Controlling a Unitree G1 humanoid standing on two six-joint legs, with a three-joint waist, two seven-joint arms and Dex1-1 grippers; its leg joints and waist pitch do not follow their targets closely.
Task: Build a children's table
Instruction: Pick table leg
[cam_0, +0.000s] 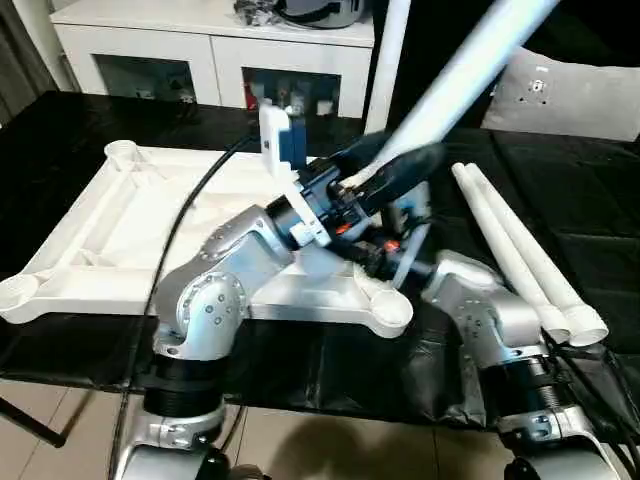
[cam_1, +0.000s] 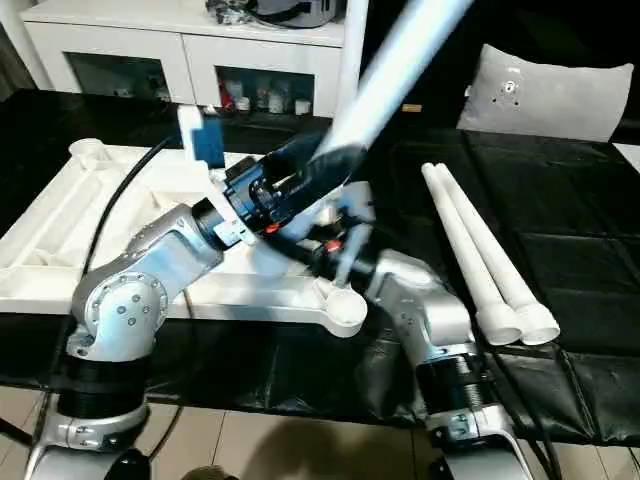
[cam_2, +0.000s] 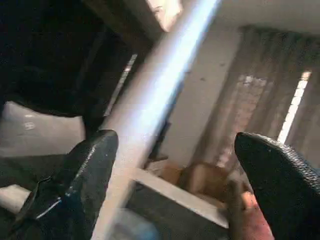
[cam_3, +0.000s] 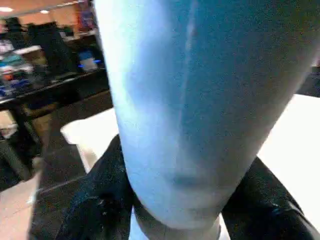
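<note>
**A:** Where is the table top right now?

**B:** The white table top (cam_0: 120, 235) lies upside down on the black-covered work table (cam_0: 590, 210), ribbed underside up, round corner sockets showing. One near corner socket (cam_0: 391, 312) sits just in front of the two grippers.

**A:** And the legs?

**B:** One leg (cam_0: 470, 70) stands tilted, rising from the grippers' meeting place up and away toward the far right. Two more legs (cam_0: 520, 250) lie side by side on the black cover, to the right of the top and apart from it.

**A:** What holds the tilted leg?

**B:** The right gripper (cam_3: 175, 210). In its wrist view the black fingers (cam_3: 95, 200) press both sides of the leg's lower end, so it is clamped on the leg.

**A:** The left one?

**B:** The left gripper (cam_2: 170, 165) has its jaws spread wide. The leg passes between them, against or very close to one finger (cam_2: 85, 170) and well clear of the other. It grips nothing.

**A:** Is the leg's foot in a socket?

**B:** No; the right gripper holds that end up in the air, clear of the sockets.

**A:** Anything behind?

**B:** A white cabinet (cam_0: 200, 50) stands beyond the work table.
</note>
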